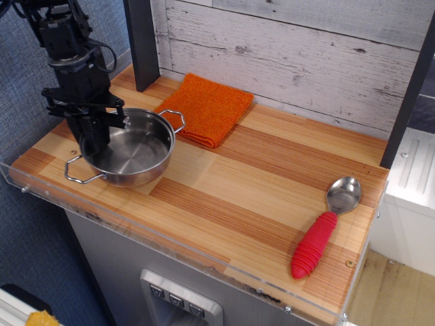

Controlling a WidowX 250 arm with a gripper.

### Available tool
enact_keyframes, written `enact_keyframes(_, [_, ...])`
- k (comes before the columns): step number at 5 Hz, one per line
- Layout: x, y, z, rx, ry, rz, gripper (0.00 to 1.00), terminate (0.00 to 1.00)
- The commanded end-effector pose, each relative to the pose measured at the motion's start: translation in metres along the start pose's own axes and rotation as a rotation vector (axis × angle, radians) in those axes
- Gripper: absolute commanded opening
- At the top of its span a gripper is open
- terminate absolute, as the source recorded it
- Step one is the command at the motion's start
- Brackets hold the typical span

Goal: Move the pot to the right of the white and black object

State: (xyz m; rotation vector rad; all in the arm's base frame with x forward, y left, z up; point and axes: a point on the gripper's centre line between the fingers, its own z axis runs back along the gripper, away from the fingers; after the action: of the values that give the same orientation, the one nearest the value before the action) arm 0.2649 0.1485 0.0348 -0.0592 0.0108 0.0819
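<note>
A shiny silver pot point(129, 148), orange cloth point(207, 109), red-handled spoon point(323, 227), black claw point(90, 132), striped tan wood counter point(238, 176).
</note>
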Motion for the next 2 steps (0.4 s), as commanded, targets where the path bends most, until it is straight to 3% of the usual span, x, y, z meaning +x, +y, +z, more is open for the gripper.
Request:
enact_keyframes(1, [0.0000, -0.0207, 0.0002, 0.050, -0.009, -0.118, 0.00, 0.00])
enact_keyframes(2, [-0.0005, -0.0261, -0.0068, 0.067, 0.014, -0.126, 0.00, 0.00])
